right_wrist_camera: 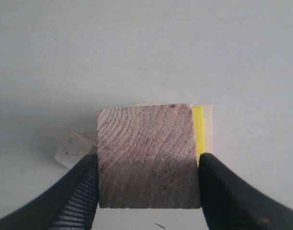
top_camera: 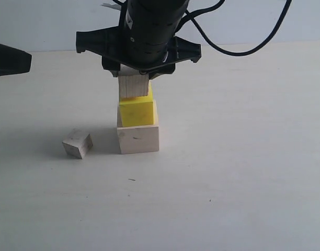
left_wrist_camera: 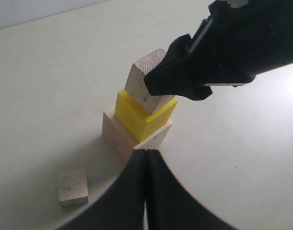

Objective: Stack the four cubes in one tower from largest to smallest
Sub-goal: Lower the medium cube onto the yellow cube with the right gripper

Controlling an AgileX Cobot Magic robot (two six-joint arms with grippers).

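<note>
Under right tool [top_camera: 135, 72] — medium cube [top_camera: 134, 88] partly hidden.

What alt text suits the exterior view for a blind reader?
The right gripper holds a medium wooden cube in its jaws atop a yellow cube, which sits on a large pale cube. A small cube lies on the table.

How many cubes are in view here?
4. The large pale cube sits on the table, the yellow cube on it, the medium wood cube on top in the right gripper, the small cube apart beside the stack. None seems hidden.
</note>
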